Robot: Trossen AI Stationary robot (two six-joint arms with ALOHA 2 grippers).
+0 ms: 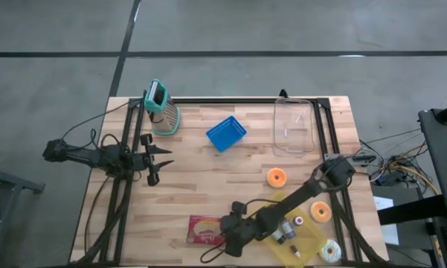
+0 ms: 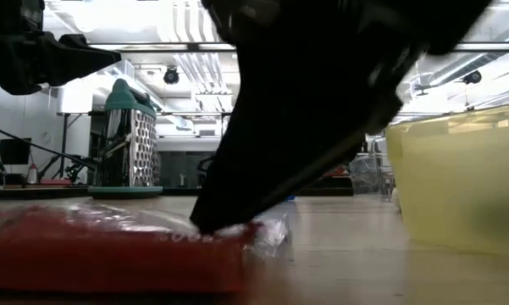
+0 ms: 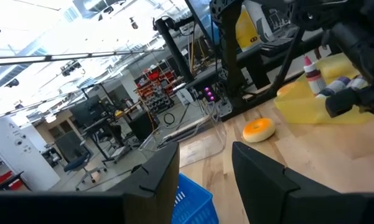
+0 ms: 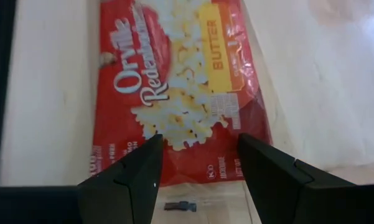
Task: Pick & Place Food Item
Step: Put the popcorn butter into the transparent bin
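High view shows us the whole wooden tabletop (image 1: 208, 190), and we judge the task is only at its beginning. The right arm reaches across to the near edge, where its right gripper (image 1: 227, 240) stands over the red popcorn bag (image 1: 205, 229), which lies flat on the wood. In the right wrist view the fingers (image 4: 121, 180) are apart, one on each side of the bag's end, and nothing is clamped. So the pick is not yet done; closing, lifting and placing are left, perhaps into the blue basket (image 1: 226, 134). The left gripper (image 1: 162, 158) waits open at the left side.
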